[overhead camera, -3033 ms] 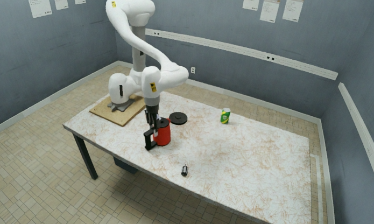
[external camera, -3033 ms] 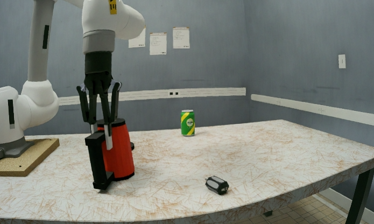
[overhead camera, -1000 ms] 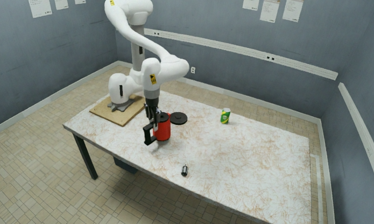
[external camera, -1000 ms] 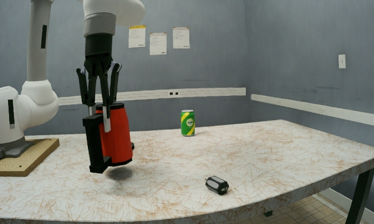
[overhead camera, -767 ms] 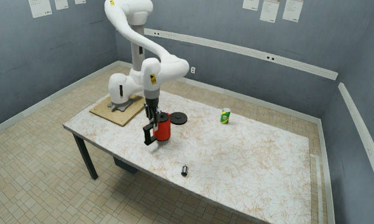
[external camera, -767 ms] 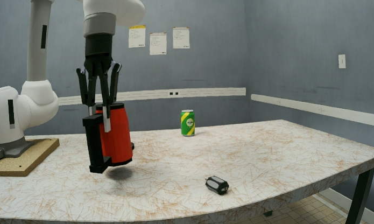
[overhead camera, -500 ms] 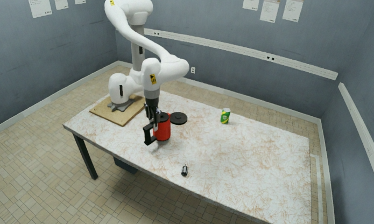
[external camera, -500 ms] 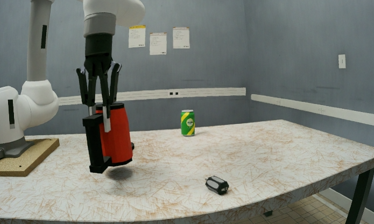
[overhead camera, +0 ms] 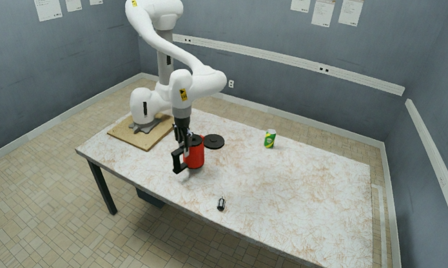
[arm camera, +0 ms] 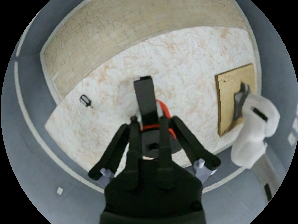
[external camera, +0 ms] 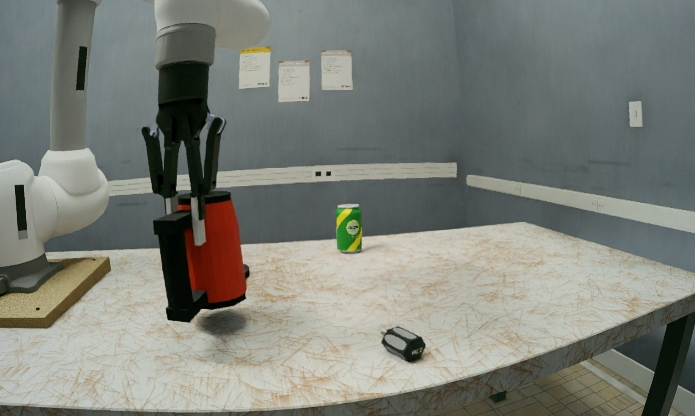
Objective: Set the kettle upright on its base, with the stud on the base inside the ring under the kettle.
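Red kettle (external camera: pixel 216 253) hangs just above the surface (external camera: pixel 443 289), slightly tilted, its shadow below showing it is lifted for carrying. The gripper (external camera: pixel 184 206) points down from above, its jaws clamped on the top of the black handle (external camera: pixel 174 268). The round black base (overhead camera: pixel 213 141) lies just beyond, stud uncovered. Far right stands a green-and-yellow can (external camera: pixel 349 227), label unreadable; a small black object (external camera: pixel 403 343) lies near.

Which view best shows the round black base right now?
The top view: the base lies in full on the table, just beyond the red kettle held in the gripper. In the exterior view the kettle hides nearly all of it. The wrist view does not show it.
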Tool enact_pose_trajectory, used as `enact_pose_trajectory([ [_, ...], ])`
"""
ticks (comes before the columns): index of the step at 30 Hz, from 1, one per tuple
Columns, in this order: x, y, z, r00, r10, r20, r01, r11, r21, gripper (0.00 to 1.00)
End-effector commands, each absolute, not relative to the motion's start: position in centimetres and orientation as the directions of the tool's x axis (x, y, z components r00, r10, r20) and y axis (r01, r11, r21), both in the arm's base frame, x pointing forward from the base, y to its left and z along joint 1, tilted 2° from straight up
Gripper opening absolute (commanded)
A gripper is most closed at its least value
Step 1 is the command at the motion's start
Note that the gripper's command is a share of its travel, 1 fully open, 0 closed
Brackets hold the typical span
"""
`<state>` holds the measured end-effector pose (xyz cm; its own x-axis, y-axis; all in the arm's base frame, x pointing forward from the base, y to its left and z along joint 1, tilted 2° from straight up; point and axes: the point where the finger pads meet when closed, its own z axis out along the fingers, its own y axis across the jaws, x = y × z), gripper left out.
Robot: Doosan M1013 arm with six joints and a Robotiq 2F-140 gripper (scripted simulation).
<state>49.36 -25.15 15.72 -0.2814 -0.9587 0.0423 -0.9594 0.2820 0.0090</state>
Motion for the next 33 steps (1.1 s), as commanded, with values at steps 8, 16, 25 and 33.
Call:
enact_pose_trajectory([
  [8,49.4,-25.1,15.8,-0.282,-0.959,0.042,-0.959,0.282,0.008,0.10],
  [16,49.4,-24.8,15.8,-0.282,-0.959,0.042,-0.959,0.282,0.008,0.10],
  [25,49.4,-24.2,15.7,-0.282,-0.959,0.042,-0.959,0.282,0.008,0.10],
  [33,49.4,-23.0,15.7,-0.282,-0.959,0.042,-0.959,0.282,0.008,0.10],
])
